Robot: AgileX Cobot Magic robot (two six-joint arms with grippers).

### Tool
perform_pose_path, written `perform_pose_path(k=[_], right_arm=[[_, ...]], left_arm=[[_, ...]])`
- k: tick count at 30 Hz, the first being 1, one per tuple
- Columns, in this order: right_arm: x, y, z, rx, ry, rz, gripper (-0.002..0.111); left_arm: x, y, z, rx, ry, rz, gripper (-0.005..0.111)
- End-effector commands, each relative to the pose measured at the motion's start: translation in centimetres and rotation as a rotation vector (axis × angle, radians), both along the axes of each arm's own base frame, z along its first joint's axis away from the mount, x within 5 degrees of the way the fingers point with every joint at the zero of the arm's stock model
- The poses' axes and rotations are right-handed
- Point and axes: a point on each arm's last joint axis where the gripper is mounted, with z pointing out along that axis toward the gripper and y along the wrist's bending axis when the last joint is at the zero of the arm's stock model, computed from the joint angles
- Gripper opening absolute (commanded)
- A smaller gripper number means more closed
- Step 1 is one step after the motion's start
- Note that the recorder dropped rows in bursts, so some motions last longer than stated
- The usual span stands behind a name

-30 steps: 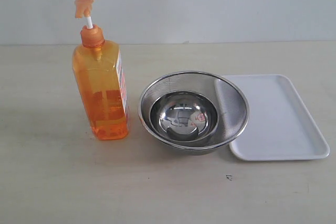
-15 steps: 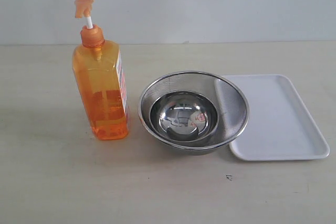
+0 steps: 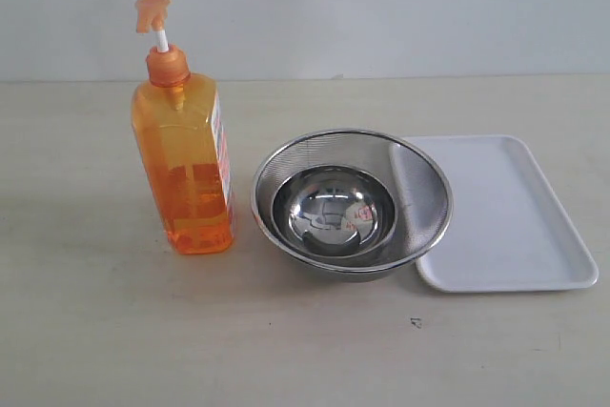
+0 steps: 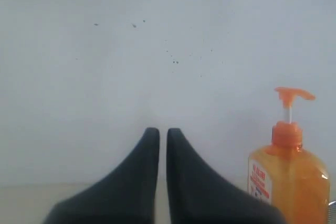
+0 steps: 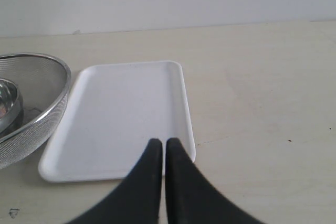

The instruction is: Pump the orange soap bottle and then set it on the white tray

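Observation:
The orange soap bottle [image 3: 185,164] stands upright at the left of the table, its pump head [image 3: 152,10] raised on a white stem. The white tray [image 3: 500,214] lies flat at the right with nothing on it. Neither arm shows in the exterior view. In the left wrist view my left gripper [image 4: 163,132] is shut with nothing in it, and the orange soap bottle [image 4: 289,177] stands off to one side of it. My right gripper [image 5: 163,144] is shut and holds nothing, and the white tray [image 5: 115,114] lies just beyond its tips.
A round steel mesh bowl [image 3: 419,199] with a smaller steel bowl [image 3: 333,212] inside sits between bottle and tray, its rim overlapping the tray's left edge. A pale wall rises behind the table. A small dark mark [image 3: 416,322] is on the tabletop near the front.

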Motion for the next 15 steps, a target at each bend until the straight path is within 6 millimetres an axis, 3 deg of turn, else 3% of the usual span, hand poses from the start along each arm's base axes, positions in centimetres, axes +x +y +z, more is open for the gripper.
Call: perform_pose_path(k=[1,7,15], right_arm=[[0.0,0.0,0.1,-0.007,-0.011,0.0,0.0],[0.0,0.0,0.1,-0.007,-0.011,0.0,0.0],[0.0,0.0,0.1,-0.007,-0.011,0.0,0.0]], left_arm=[[-0.3,0.0,1.2,-0.039,-0.048,-0.005,0.005],[-1.0,0.1,3.9,-0.039,-0.103,-0.007,0.005],[0.8,-0.1,7.3,-0.01,0.124,-0.007,0.005]])
